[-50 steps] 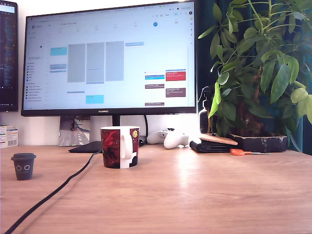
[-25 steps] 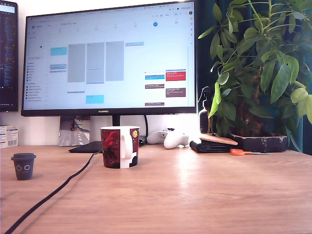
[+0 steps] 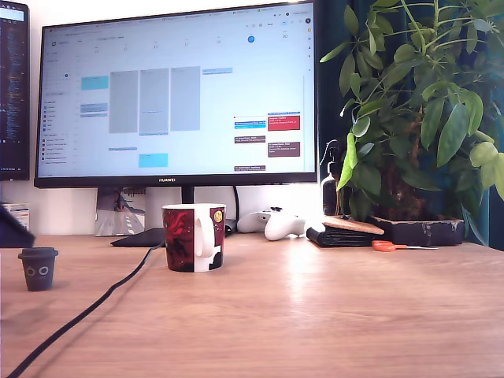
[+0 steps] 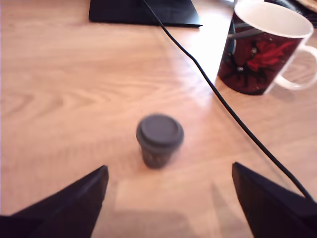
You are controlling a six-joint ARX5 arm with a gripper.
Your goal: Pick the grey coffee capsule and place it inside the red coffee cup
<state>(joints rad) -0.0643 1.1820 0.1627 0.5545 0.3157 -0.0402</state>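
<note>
Dark grey capsule (image 3: 38,268) with two pale rings, on pale wood-grain desk (image 3: 315,315). Right of it in the exterior view, a mug (image 3: 194,237): dark red and black swirls, white rim and handle, yellow dot. Black cable (image 3: 87,311) between them.

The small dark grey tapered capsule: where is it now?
The grey capsule stands upright on the wooden desk at the exterior view's far left, left of the black cable and red-and-black mug.

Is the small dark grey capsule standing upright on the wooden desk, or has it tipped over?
Upright. The small dark grey capsule rests on its narrow base with the wider rim up; the wrist view shows its flat round top.
</note>
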